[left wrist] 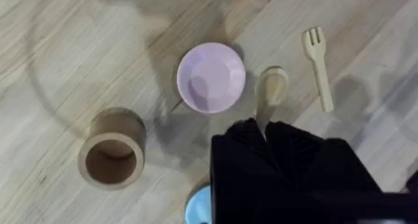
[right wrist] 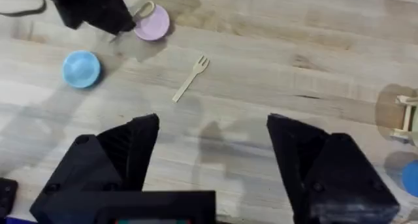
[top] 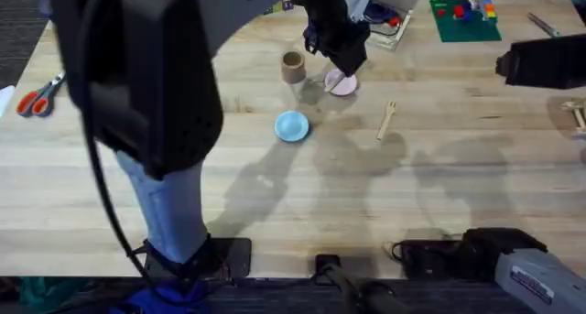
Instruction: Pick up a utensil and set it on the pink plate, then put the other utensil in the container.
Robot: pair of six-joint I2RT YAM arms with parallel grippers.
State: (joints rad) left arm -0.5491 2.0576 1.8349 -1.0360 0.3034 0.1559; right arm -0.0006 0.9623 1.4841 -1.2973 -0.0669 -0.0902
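Scissors point(top: 38, 98) with orange handles lie at the far left of the table point(top: 275, 195). Next to the right stands the container point(top: 292, 67), a brown cup, upright with its mouth open upward; below it on the overhead view lies the light blue plate point(top: 292, 125), well apart from the cup.

My left gripper point(top: 341, 69) hangs over the pink plate point(top: 344, 85), just right of the container. Its fingers are clamped on the handle of the utensil point(left wrist: 272, 87); the rounded bowl end projects beyond the fingertips. In the left wrist view the bowl sits just beside the plate rim point(left wrist: 196, 67), not over the plate centre. I cannot tell whether the bowl touches the table.

Further right, the other utensil point(top: 387, 118), the tined fork, lies flat on the bare wood, near the pink plate but apart from it, tines pointing away from my bases.

My right gripper point(right wrist: 212, 155) is held above the table at the right side, fingers spread wide with nothing between them. A green board point(top: 462, 19) with small bricks lies at the far right rear.
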